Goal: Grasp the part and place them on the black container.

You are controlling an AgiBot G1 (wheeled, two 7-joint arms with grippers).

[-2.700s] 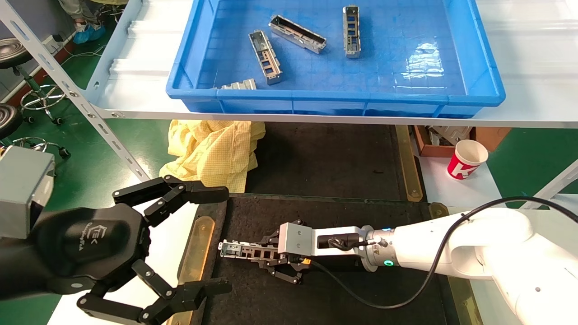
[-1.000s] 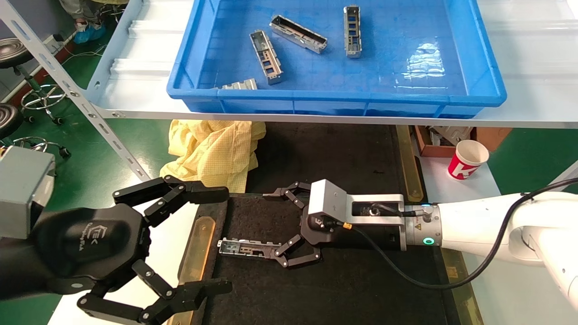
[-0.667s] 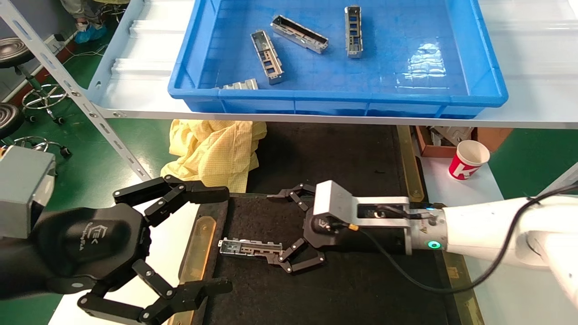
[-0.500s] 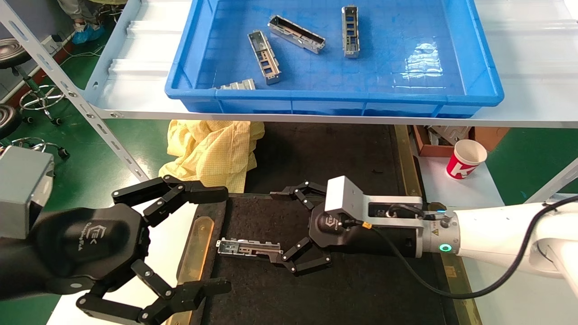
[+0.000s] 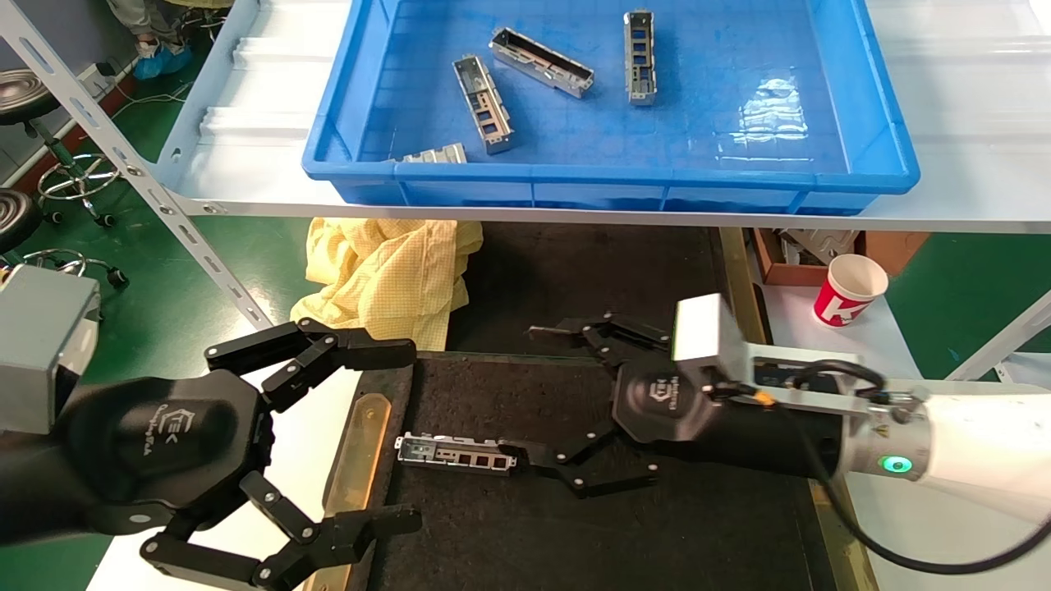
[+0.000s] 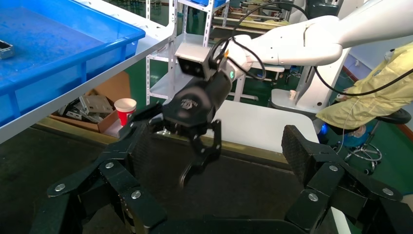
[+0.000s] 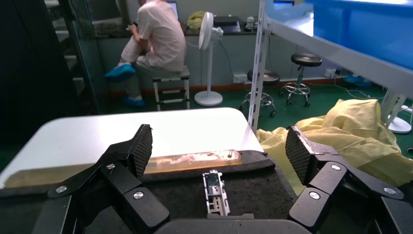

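The right gripper now stands wide open, its fingers spread well apart, and it has drawn back toward the robot's right since the frames a second ago, when its fingers still flanked the part. The part lies flat on the black container, lengthwise across the tray, near the brass-coloured strip on the robot's left side. In the head view the lower finger's tip still sits at, or just beside, the part's right end; contact cannot be confirmed. The right wrist view shows the part between the open fingers and ahead of them, resting on the dark surface with nothing clamping it.

Judgement: the release is complete and this part counts as placed. It has not shifted during the withdrawal, so no correction appears necessary.

The left gripper is parked over the left edge of the black container, fingers wide open and holding nothing.

Four more parts lie in the blue bin on the upper shelf: one at the near wall and three further in. The task is therefore only partly done. The next cycle likely requires the right arm to clear the shelf edge, rise to the bin and close on another part.
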